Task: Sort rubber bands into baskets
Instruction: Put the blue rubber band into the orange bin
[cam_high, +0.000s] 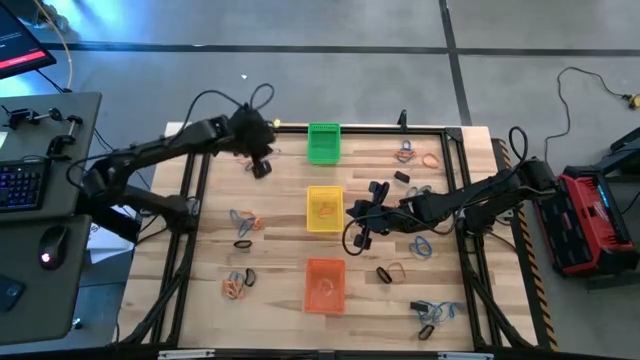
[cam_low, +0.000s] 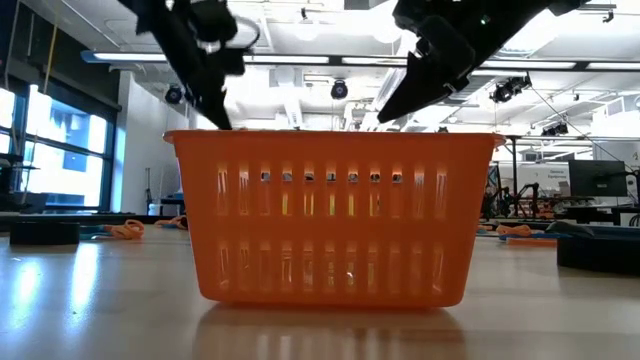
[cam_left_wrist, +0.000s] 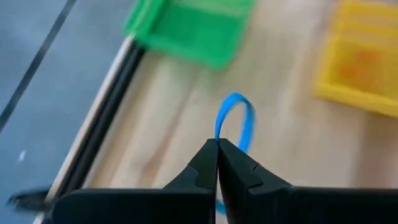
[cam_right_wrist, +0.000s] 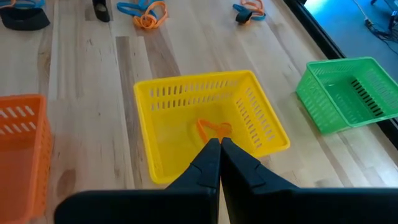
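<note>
Dangling from the clamped left pincer (cam_left_wrist: 217, 144): a blue rubber band (cam_left_wrist: 236, 121).

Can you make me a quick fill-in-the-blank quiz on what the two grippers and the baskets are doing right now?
1. The left gripper is shut on a ____ rubber band.
2. The right gripper hangs over the ____ basket.
3. In the high view, the yellow basket sits between the green basket and the ____ one.

Missing words: blue; yellow; orange

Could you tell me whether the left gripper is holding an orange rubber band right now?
No, the left gripper is shut on a blue rubber band, which loops out beyond its fingertips.
</note>
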